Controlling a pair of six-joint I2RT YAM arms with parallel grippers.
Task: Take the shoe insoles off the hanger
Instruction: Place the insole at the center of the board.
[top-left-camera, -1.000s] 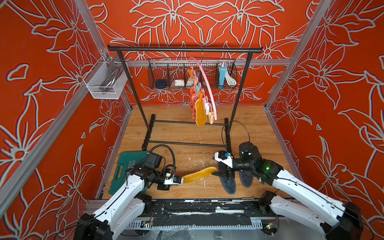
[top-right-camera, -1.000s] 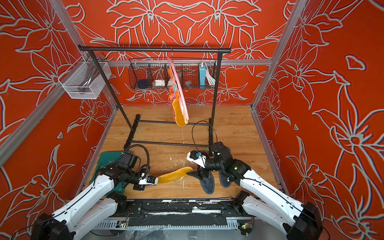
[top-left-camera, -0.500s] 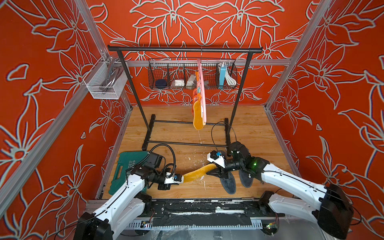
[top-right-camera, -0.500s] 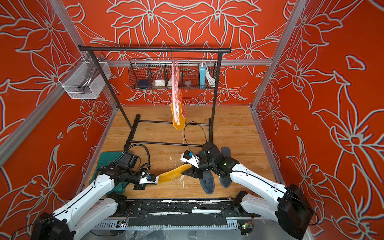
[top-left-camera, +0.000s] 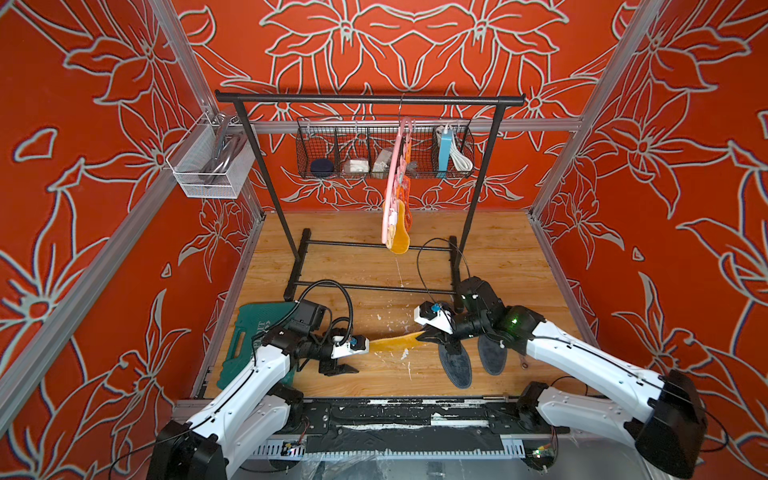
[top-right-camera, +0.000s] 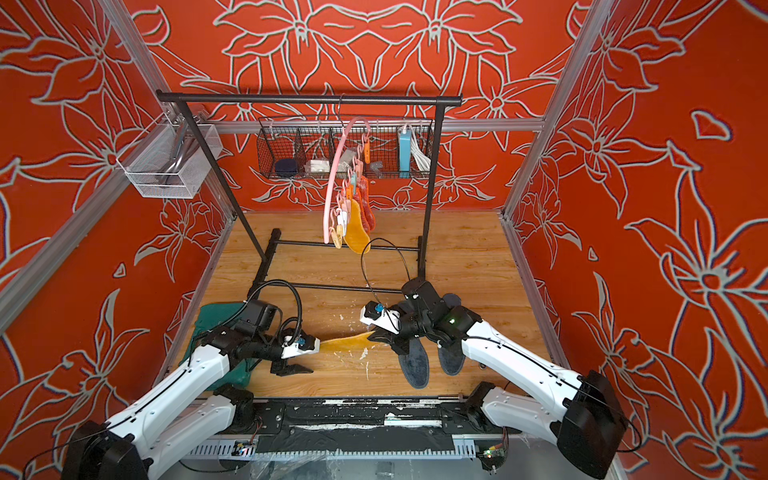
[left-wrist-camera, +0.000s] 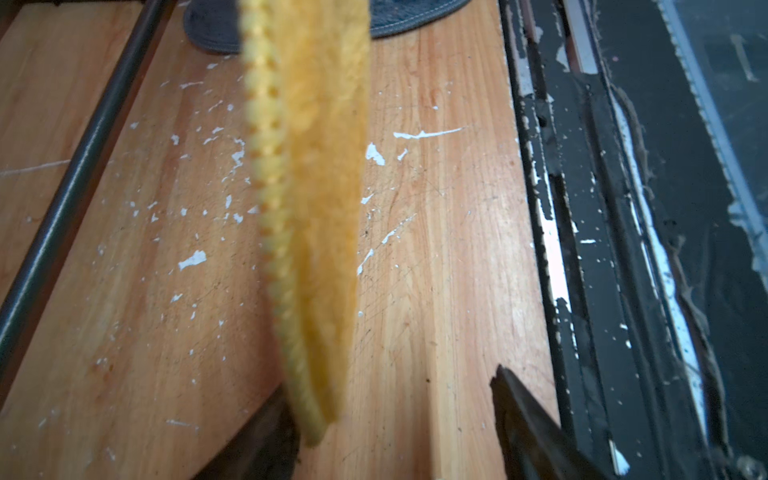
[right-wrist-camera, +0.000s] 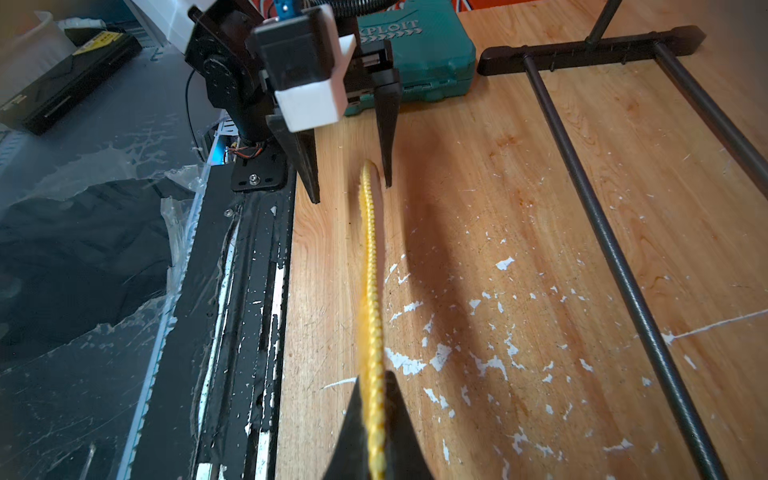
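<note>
A mustard yellow insole (top-left-camera: 390, 341) (top-right-camera: 345, 341) slopes above the floor between my two grippers, its right end higher. My right gripper (top-left-camera: 424, 334) (top-right-camera: 372, 336) (right-wrist-camera: 374, 378) is shut on one end of that insole (right-wrist-camera: 370, 291). My left gripper (top-left-camera: 359, 357) (top-right-camera: 314, 356) (left-wrist-camera: 390, 380) (right-wrist-camera: 352, 192) stands open, with the insole's other end (left-wrist-camera: 316, 208) loose between its fingers, close to one of them. Two dark grey insoles (top-left-camera: 455, 365) (top-right-camera: 413, 368) lie on the floor under the right arm. The pink hanger (top-left-camera: 392, 183) (top-right-camera: 332, 187) hangs from the rack with a yellow insole (top-right-camera: 356, 232) and red-pink insoles (top-right-camera: 365, 203) clipped on.
The black rack (top-left-camera: 370, 99) stands mid-floor, its base bars (right-wrist-camera: 602, 249) close behind the grippers. A wire basket (top-left-camera: 332, 158) hangs on the back wall and a white mesh basket (top-left-camera: 208, 166) on the left wall. A green tool case (top-left-camera: 249, 332) lies under the left arm.
My right gripper moved in to the yellow insole's free end and shut on it. My left gripper, shut on the insole before, has opened. The hanger has turned on its hook.
</note>
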